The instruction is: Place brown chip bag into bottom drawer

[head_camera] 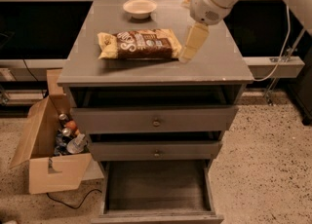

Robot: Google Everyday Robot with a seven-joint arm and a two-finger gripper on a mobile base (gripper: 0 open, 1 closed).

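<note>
The brown chip bag lies flat on the grey cabinet top, left of centre, dark brown in the middle with tan-yellow ends. My gripper hangs from the white arm at the upper right, pointing down and left. Its tip is right beside the bag's right end, well above the cabinet top. It holds nothing that I can see. The bottom drawer is pulled out, and its dark floor is bare.
A small white bowl stands at the back of the cabinet top. The two upper drawers are slightly ajar. An open cardboard box with bottles sits on the floor at the left. A cable hangs at the right.
</note>
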